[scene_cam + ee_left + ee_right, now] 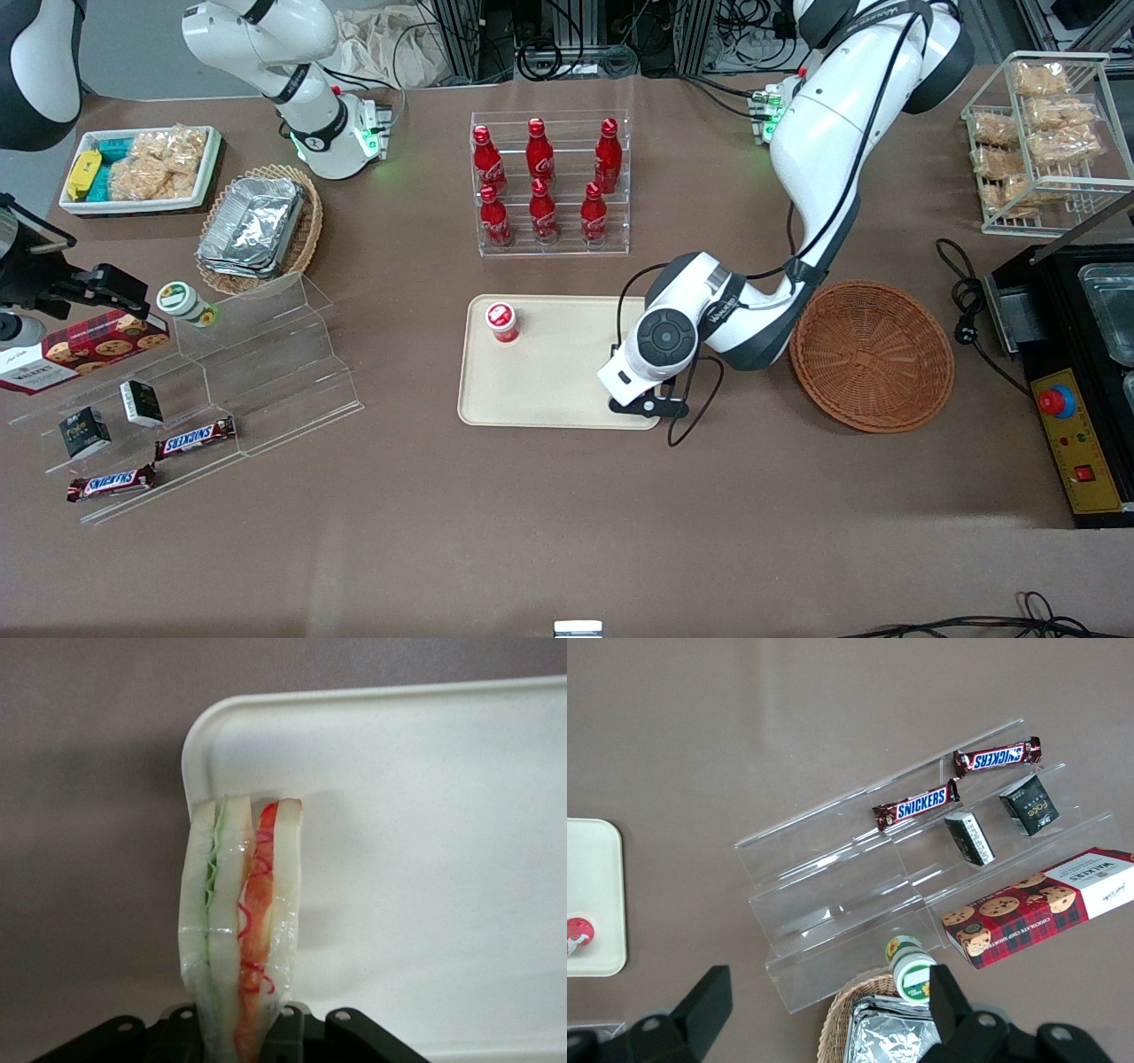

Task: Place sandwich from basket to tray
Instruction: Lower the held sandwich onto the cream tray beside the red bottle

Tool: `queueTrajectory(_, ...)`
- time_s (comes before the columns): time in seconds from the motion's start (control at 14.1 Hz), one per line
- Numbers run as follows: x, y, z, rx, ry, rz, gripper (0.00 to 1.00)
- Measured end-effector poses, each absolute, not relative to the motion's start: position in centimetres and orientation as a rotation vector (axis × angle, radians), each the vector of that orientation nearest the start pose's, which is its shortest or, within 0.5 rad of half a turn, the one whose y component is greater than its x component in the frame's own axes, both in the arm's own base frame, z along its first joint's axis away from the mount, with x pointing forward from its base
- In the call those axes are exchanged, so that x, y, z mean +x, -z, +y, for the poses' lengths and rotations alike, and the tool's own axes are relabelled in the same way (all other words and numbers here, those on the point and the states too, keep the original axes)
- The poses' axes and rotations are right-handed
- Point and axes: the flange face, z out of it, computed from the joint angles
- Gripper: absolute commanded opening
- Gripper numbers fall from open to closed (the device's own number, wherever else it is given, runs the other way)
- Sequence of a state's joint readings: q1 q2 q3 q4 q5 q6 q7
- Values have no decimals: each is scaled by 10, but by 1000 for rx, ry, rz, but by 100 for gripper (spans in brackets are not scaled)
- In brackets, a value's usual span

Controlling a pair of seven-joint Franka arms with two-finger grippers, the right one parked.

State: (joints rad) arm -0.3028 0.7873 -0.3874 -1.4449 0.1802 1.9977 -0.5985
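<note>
Sandwich is the thing clamped in the gripper: the wrist view shows the wedge standing out lengthwise from between the black fingers, its long axis running straight away from them and its tip reaching just over a rounded corner of the tray. Its layered edge faces the wrist camera, with white bread on the outsides, a green layer on one side and red and pink filling on the other, all under clear wrap. In the front view the table carries everything, and the left arm bends down from its base to the tray's end nearest the basket. The gripper sits low over the tray's corner that is nearer the front camera, and the wrist hides the sandwich in that view. The basket lies just beside the tray, toward the working arm's end of the table, with nothing in it. The beige tray lies flat in the middle of the table, and a small red-capped cup stands on it near the end toward the parked arm. A clear rack of red bottles stands farther from the front camera than the tray.
</note>
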Motion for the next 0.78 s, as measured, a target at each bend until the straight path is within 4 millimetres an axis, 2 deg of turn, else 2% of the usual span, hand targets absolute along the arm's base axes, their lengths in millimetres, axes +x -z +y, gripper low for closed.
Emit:
queueTrajectory(0.07, 576, -230, -400, -3112, -338, 159, 5)
queueTrajectory(0.14, 576, -230, -400, -3115, -340, 157, 11)
queueTrajectory(0.21, 577, -230, -400, -3120, -341, 152, 28)
queueTrajectory(0.35, 578, -231, -400, -3123, -341, 152, 30)
queueTrajectory(0.64, 577, -232, -402, -3134, -337, 150, 42)
queueTrajectory(0.71, 578, -232, -403, -3140, -331, 145, 50)
queueTrajectory(0.78, 578, -233, -405, -3146, -323, 133, 68)
